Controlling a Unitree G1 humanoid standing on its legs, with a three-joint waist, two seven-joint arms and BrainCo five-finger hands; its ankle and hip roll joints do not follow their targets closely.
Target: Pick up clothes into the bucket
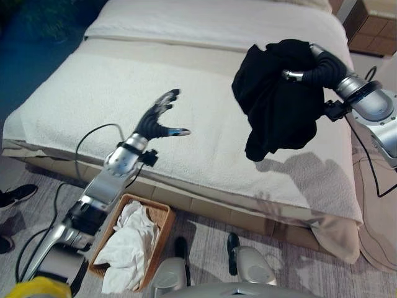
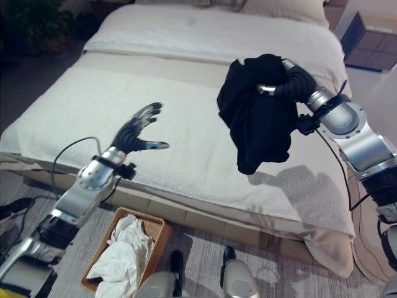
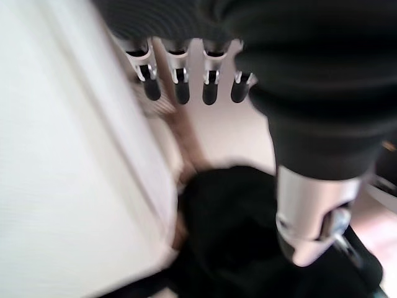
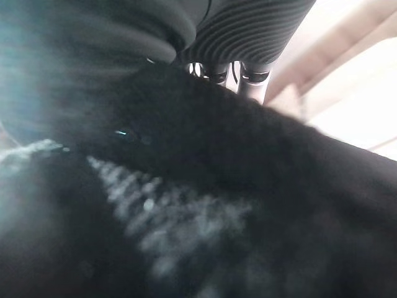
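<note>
Above the bed (image 1: 93, 93), at 2 o'clock, right hand (image 2: 273, 89) clutched a black garment (image 1: 279, 99), fingers curled into the hanging cloth. Left hand (image 1: 158, 118) hovered open, empty. Basket (image 1: 162, 217) with white clothes (image 1: 127, 245) sat at 7 o'clock on the floor.

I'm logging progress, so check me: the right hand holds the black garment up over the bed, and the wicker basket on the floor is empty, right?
Not quite. The woven wicker basket on the floor is not empty: white clothes already lie in it, as the left eye view shows. The rest stands: the right hand holds the black garment up over the white bed.
</note>
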